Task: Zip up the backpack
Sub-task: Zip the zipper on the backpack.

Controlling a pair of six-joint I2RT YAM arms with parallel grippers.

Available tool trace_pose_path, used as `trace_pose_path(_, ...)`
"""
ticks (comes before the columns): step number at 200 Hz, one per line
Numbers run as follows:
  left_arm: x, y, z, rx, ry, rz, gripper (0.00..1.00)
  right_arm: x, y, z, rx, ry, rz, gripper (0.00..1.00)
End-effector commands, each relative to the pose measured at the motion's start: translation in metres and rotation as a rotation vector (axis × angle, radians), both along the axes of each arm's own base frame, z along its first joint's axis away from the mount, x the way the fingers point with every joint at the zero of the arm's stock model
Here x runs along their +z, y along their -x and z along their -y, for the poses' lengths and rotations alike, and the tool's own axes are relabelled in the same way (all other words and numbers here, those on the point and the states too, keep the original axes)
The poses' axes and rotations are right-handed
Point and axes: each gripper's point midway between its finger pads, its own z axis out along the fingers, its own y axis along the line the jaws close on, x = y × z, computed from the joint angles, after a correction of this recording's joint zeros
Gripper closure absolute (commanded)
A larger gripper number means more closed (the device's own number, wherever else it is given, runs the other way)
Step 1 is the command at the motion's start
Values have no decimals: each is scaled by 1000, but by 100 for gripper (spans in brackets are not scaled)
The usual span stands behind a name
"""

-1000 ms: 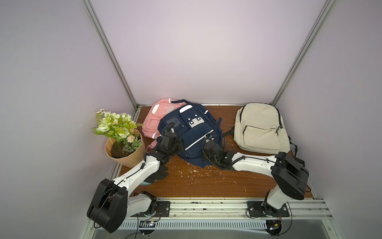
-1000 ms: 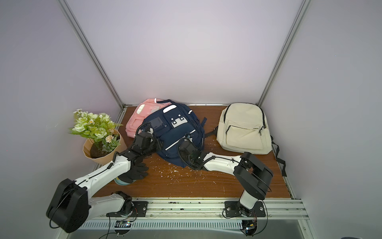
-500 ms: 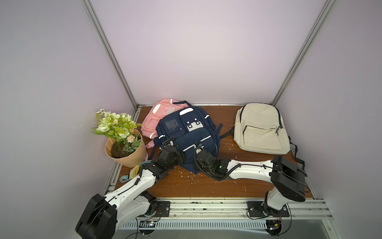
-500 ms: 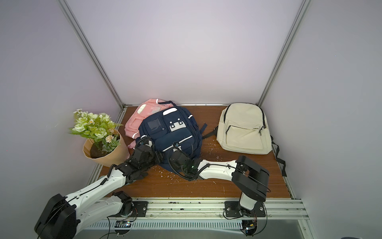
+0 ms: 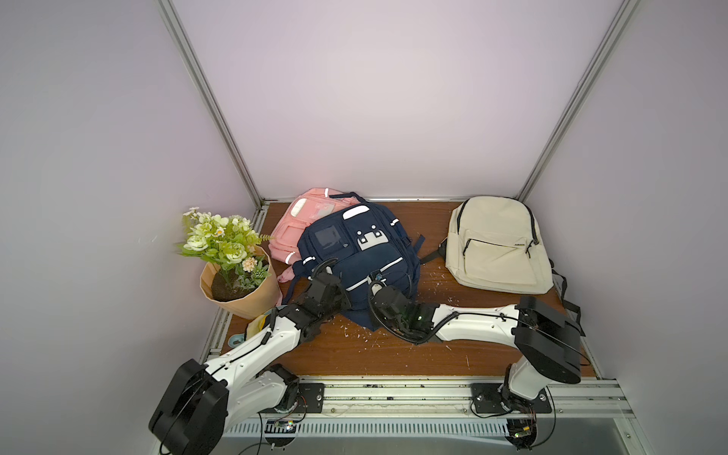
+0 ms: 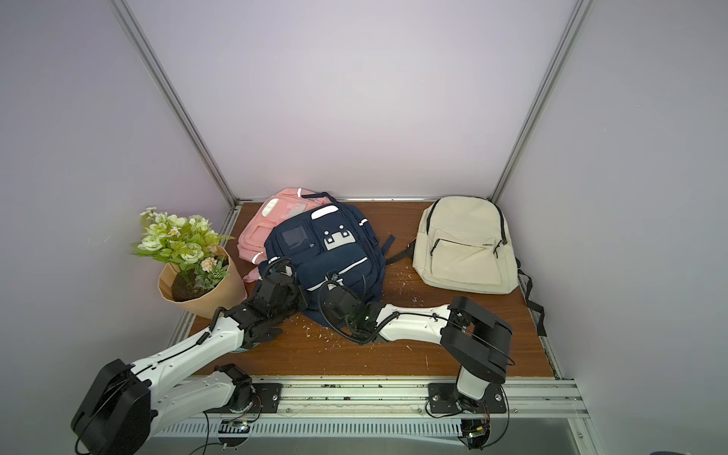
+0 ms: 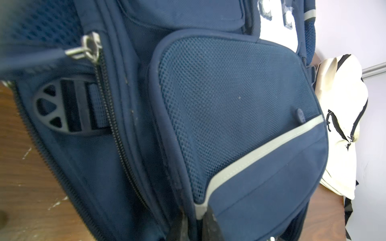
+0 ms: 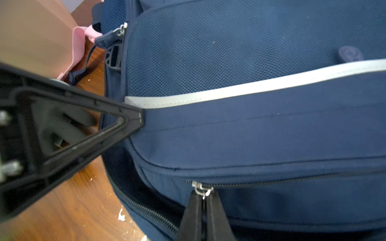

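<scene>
the navy backpack (image 5: 354,256) lies face up on the tabletop (image 5: 394,350), long axis running front to back, top toward the rear wall (image 5: 374,118), overlapping a pink backpack (image 5: 311,216). right end effector (image 8: 202,198) pinches a zipper pull (image 8: 202,190); left end effector (image 7: 195,227) nips the front pocket (image 7: 261,187) at its edge, fingertips cut off.

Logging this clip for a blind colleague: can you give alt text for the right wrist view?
The right gripper is shut on the metal zipper pull of the navy backpack, which lies on the wooden table. The left gripper pinches its fabric beside a grey stripe.
</scene>
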Motion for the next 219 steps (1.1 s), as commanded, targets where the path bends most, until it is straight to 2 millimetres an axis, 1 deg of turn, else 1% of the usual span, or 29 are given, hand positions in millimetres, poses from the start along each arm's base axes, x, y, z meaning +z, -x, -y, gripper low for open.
trace_pose_path(1,8,-9,-12,34,-81,40,100,41,-12,9,0,-76,63,100)
trace_pose_path(15,7,-7,-19,52,-87,47,100,38,-25,27,-36,-56,62,100)
trace_pose_path(36,2,-7,-31,72,-91,43,100,26,-49,60,-113,-51,26,100)
trace_pose_path(57,1,-8,-36,68,-113,39,100,22,-62,79,-146,-80,11,100)
trace_pose_path(70,5,-11,-36,54,-131,52,100,22,-65,82,-149,-78,12,100)
trace_pose_path(88,11,-15,-35,11,-180,82,100,23,-65,76,-131,-81,11,100)
trace_pose_path(102,18,-17,-37,-19,-238,103,100,29,-63,73,-111,-103,14,100)
trace_pose_path(110,22,-17,-37,-54,-276,119,97,33,-61,70,-98,-115,16,100)
trace_pose_path(115,24,-17,-39,-63,-300,123,95,35,-60,68,-87,-119,17,100)
trace_pose_path(123,32,-17,-39,-73,-339,144,86,40,-57,65,-71,-125,25,100)
trace_pose_path(127,36,-17,-38,-81,-355,159,78,42,-55,63,-61,-127,29,100)
trace_pose_path(134,46,-17,-33,-114,-375,201,58,46,-51,59,-44,-131,36,100)
trace_pose_path(141,59,-16,-21,-162,-368,257,41,50,-48,55,-28,-135,43,100)
trace_pose_path(145,67,-16,-12,-204,-353,297,33,52,-45,52,-21,-139,45,100)
trace_pose_path(149,76,-14,-1,-249,-331,338,26,54,-43,50,-13,-142,48,100)
trace_pose_path(157,91,-10,17,-312,-301,409,18,59,-40,46,-2,-152,57,100)
trace_pose_path(171,108,-4,37,-372,-299,512,11,67,-35,43,8,-183,67,100)
trace_pose_path(183,110,2,50,-424,-321,566,9,76,-32,41,15,-218,72,100)
trace_pose_path(198,102,3,59,-467,-358,588,9,82,-29,40,26,-240,77,100)
trace_pose_path(219,85,2,64,-503,-401,590,9,88,-26,38,35,-253,81,100)
